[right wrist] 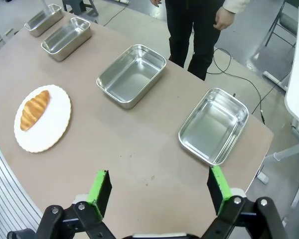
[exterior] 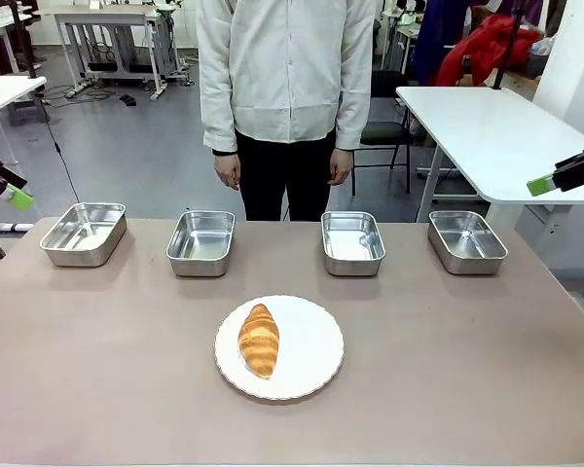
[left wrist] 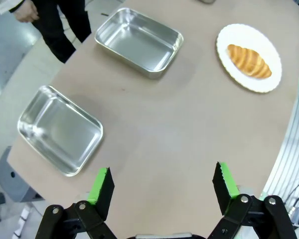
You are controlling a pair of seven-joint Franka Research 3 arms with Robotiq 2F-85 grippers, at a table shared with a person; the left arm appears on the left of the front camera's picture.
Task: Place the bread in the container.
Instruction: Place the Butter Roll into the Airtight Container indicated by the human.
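Currently the bread (exterior: 259, 339) lies on a round white plate (exterior: 311, 362) at the near middle of the surface (exterior: 97, 389). Four steel containers (exterior: 200, 243) stand in a row along the far edge, each empty and apart from the plate, with bare surface between. The left hand (left wrist: 162, 173) hovers raised at the left end, fingers apart, holding nothing. The right hand (right wrist: 159, 172) hovers at the right end, fingers likewise apart. A person (exterior: 287, 68) stands just behind the two middle containers, arms hanging.
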